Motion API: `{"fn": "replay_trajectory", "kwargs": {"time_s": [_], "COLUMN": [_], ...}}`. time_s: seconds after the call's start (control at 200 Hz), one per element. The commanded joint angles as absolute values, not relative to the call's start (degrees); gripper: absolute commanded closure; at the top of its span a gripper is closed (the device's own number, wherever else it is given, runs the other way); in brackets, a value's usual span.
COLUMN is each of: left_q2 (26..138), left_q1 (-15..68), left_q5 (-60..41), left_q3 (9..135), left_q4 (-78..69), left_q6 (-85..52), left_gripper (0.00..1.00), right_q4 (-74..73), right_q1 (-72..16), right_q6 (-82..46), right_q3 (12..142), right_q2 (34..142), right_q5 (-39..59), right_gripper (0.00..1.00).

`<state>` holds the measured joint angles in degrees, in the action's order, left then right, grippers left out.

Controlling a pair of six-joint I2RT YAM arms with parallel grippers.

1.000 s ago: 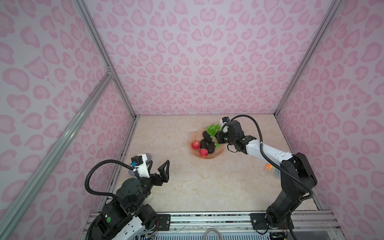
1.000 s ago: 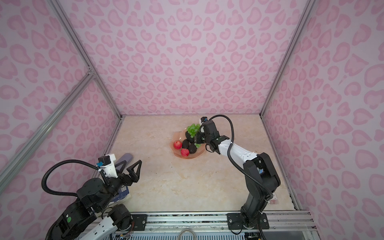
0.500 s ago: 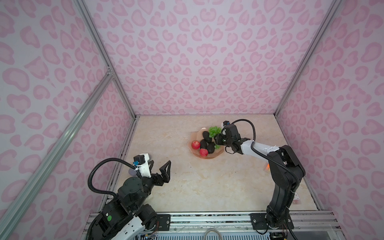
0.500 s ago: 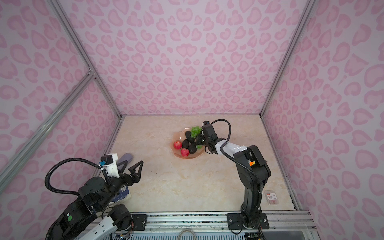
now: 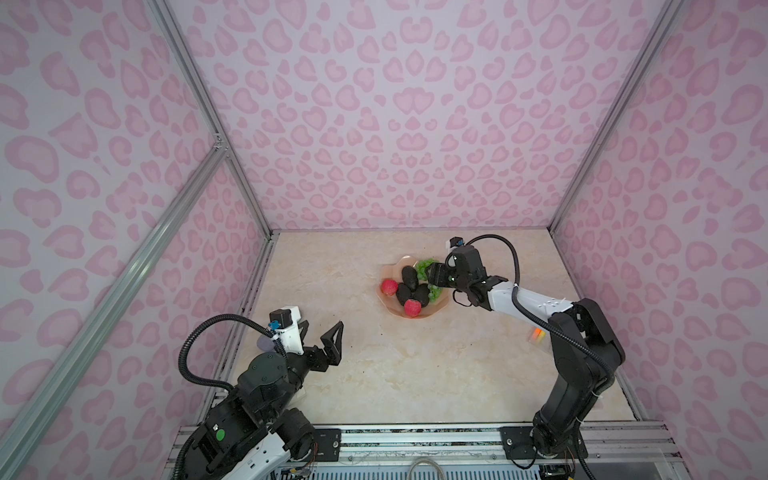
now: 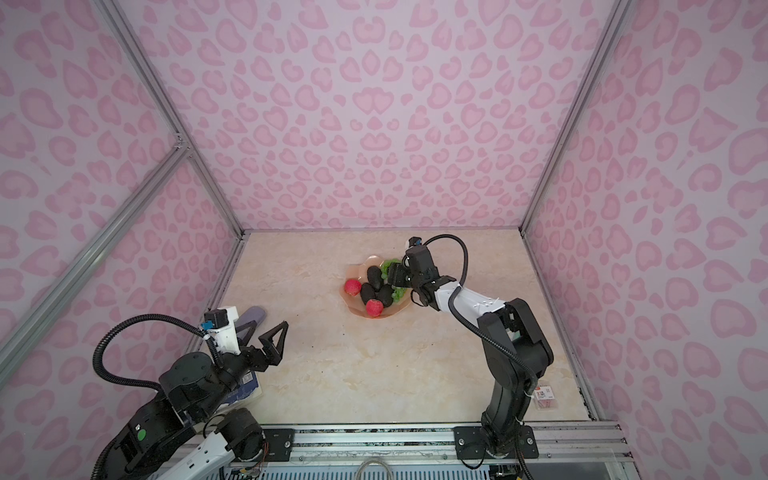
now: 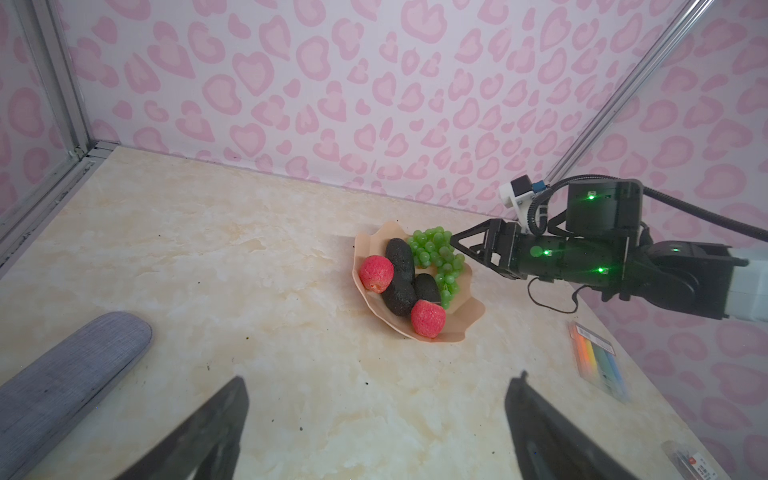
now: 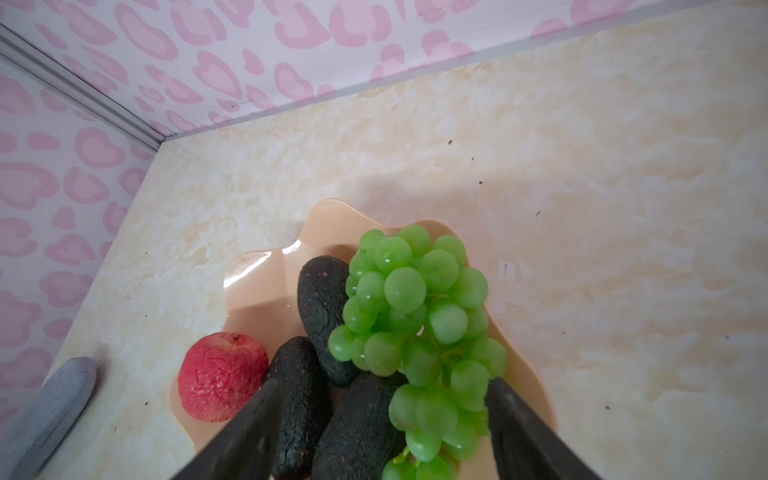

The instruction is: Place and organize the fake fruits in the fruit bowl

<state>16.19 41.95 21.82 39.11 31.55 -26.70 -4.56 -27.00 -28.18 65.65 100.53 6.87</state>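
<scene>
The peach-pink fruit bowl (image 5: 390,272) (image 6: 356,270) (image 7: 467,309) (image 8: 266,286) sits on the marble floor toward the back. It holds two red apples (image 7: 376,273) (image 7: 428,318), three dark avocados (image 7: 400,257) (image 7: 399,297) (image 7: 426,286) and the green grapes (image 7: 436,253) (image 8: 415,307) (image 5: 424,266). My right gripper (image 5: 432,276) (image 6: 392,276) (image 8: 382,384) hangs open low over the bowl's right side. Its fingers stand either side of the grapes' lower end and an avocado (image 8: 357,424). My left gripper (image 5: 323,328) (image 6: 268,328) (image 7: 380,378) is open and empty, well short of the bowl at the front left.
A lilac oblong case (image 7: 70,374) (image 6: 253,316) (image 8: 50,411) lies by the left wall beside my left arm. A packet of coloured sticks (image 7: 598,361) (image 5: 537,334) and a small labelled packet (image 6: 544,395) lie near the right wall. Patterned walls close in three sides.
My right gripper was shut on the grapes a second ago; it has sunk toward the bowl and opened, and the grapes now lie in the bowl. The left arm barely shifted.
</scene>
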Motion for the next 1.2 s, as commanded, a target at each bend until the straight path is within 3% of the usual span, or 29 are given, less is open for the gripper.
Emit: {"fn": "replay_trajectory", "kwargs": {"time_s": [0.0, 0.125, 0.185, 0.45, 0.645, 0.82, 1.07, 1.195], "left_q2": [16.17, 16.74, 17.13, 19.73, 28.74, 36.82, 36.84, 40.31], "left_q1": [41.87, 41.91, 41.90, 41.92, 41.92, 38.93, 21.27, 11.92], "left_q5": [21.62, 21.62, 21.67, 22.33, 31.69, 44.32, 37.18, 27.42], "left_q3": [39.38, 39.02, 38.87, 35.42, 30.64, 20.80, 9.91, 5.99], "left_q4": [29.41, 28.54, 28.10, 20.77, 10.27, -9.11, -26.55, -36.06], "left_q6": [-26.02, -25.75, -25.66, -24.98, -21.81, -9.54, -6.42, -7.23], "left_gripper": [0.03, 0.03, 0.03, 0.02, 0.01, 0.01, 0.02, 0.02], "right_q4": [-4.28, -2.29, -1.11, 0.21, -10.55, -23.72, -36.44, -45.18], "right_q1": [-27.16, -27.13, -27.15, -25.24, -21.55, -18.12, -11.55, -9.97], "right_q6": [-26.48, -24.30, -22.87, -15.56, -11.25, -6.50, -5.25, -3.43], "right_q3": [64.43, 61.46, 58.90, 41.39, 26.94, 18.36, 15.24, 14.85], "right_q2": [97.22, 90.25, 85.72, 63.38, 53.91, 54.79, 65.19, 71.51], "right_q5": [5.71, 4.49, 2.77, -15.27, -28.29, -30.16, -27.45, -27.13], "right_gripper": [0.17, 0.10, 0.02, 0.02, 0.01, 0.01, 0.01, 0.01]}}
